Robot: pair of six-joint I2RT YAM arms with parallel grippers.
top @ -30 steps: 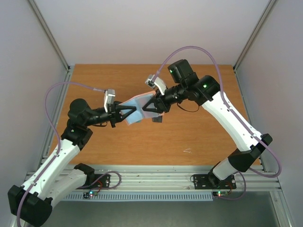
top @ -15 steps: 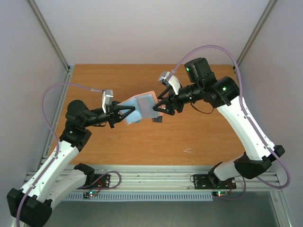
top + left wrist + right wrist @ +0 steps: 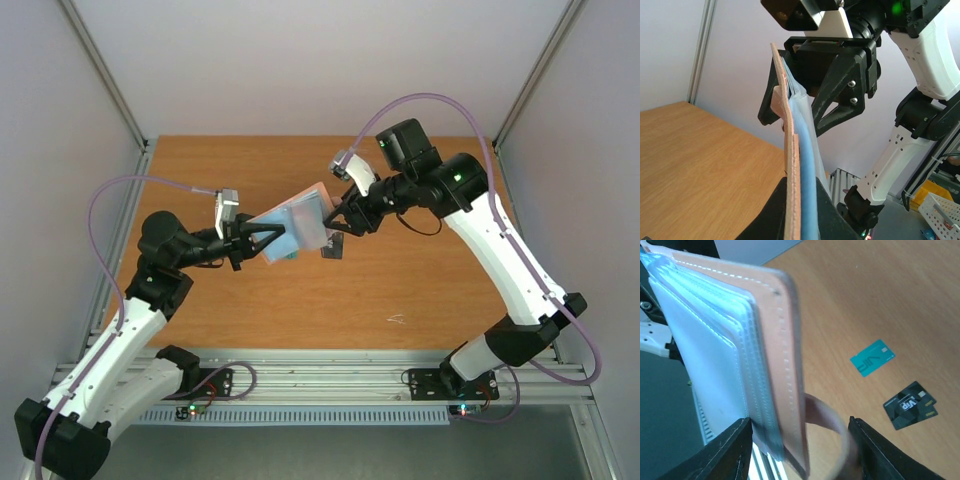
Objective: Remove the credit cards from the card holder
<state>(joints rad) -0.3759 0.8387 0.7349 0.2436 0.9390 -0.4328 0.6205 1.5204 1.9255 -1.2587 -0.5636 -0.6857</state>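
Three loose cards are lying flat on the brown wooden bench [image 3: 420,290], a thin rectangular teal-green card [image 3: 872,357] and two overlapping thin rectangular black cards [image 3: 910,405]. The teal-green card is near the black ones without touching them, around the middle of the bench. Above them, a dusty pink folding card holder [image 3: 295,225] with pale blue-grey clear sleeves inside is hanging in the air between the two arms. The left jaws are pinching its left end, pressed tight on the cover and sleeves. The right jaws are standing spread, one finger on each side of the holder's right end. A gap is showing between the pink cover and one finger, and a small pink loop is sitting in that gap. Whether the other finger is touching the sleeves cannot be told. Whether any cards are sitting in the sleeves cannot be told either.
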